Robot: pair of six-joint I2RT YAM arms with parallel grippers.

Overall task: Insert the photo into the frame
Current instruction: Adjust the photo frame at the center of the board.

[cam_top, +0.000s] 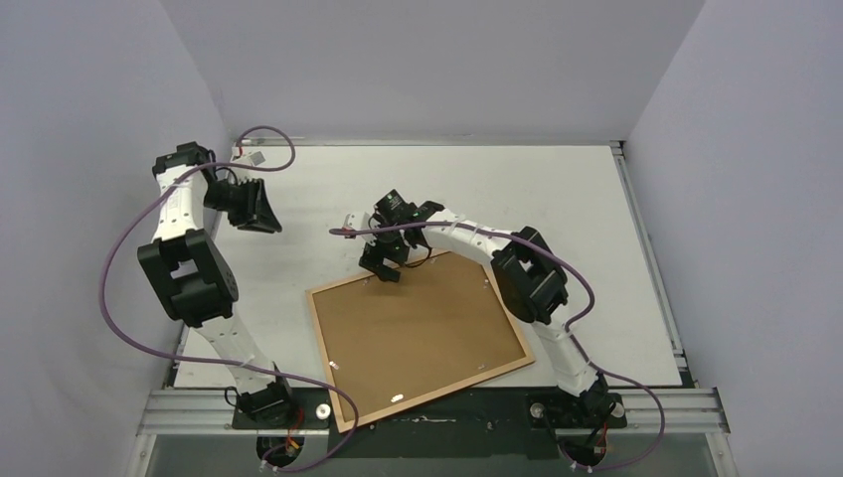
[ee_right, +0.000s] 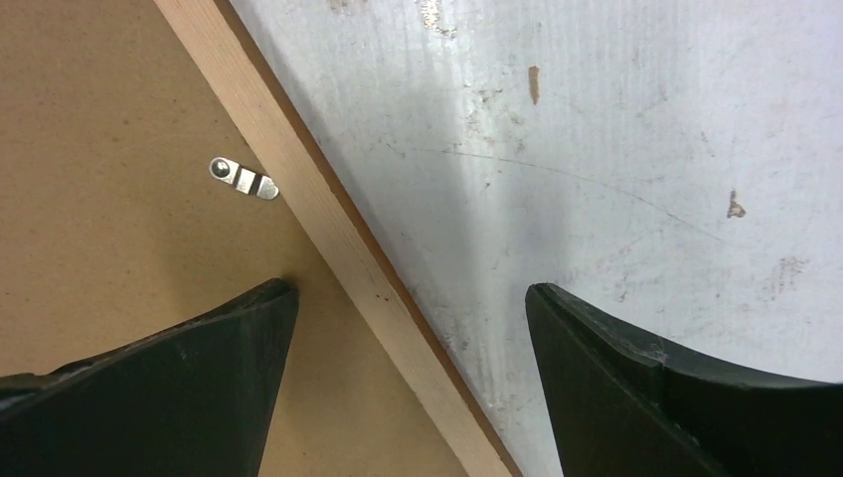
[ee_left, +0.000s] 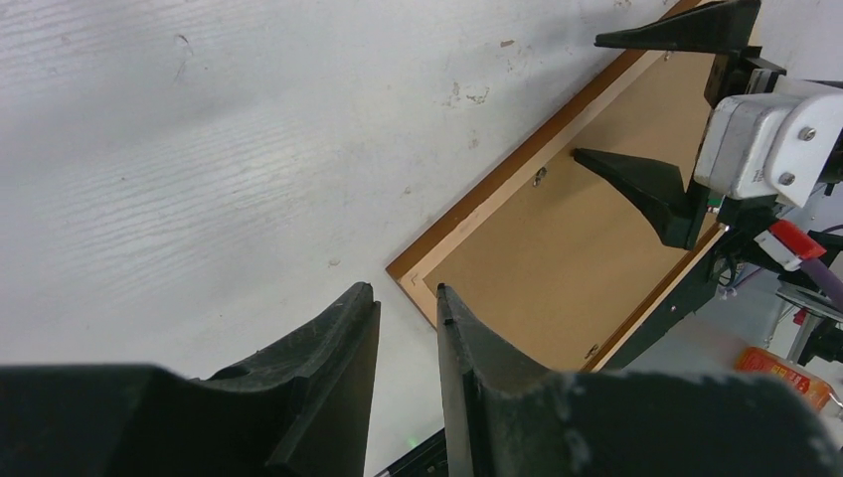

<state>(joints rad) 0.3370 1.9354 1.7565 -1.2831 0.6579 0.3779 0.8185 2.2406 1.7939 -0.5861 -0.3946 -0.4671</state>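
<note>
Straddling the frame edge, the right pincer gapes beside a metal clip.

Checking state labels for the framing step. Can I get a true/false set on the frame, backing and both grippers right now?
1. The frame lies back-up with the brown backing sheet in it. True.
2. The right gripper is shut on the frame's edge. False: its jaws stand wide and straddle that edge, one finger over the backing sheet, the other over the table.
3. The left gripper holds the photo. False: nothing sits between its fingers, and no photo shows in any view.
4. A metal clip sits on the backing sheet near the right gripper. True.
</note>
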